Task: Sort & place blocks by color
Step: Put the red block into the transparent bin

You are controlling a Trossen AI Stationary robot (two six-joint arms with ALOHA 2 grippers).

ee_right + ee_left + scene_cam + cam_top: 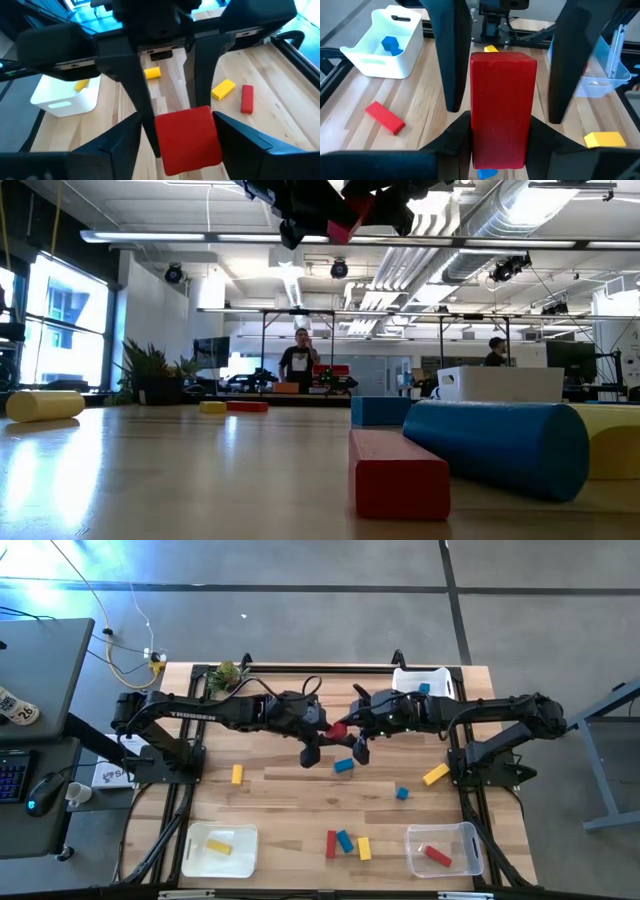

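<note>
A red block, held in mid-air above the table's middle, is clamped by the left gripper while the right gripper straddles it, fingers apart; those should be closed squarely before the left is released

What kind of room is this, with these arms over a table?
Probably an open-plan robotics lab or workshop: exposed silver ceiling ducts, a standing person among long workbenches beyond the wooden table, and a black computer mouse alongside.
</note>
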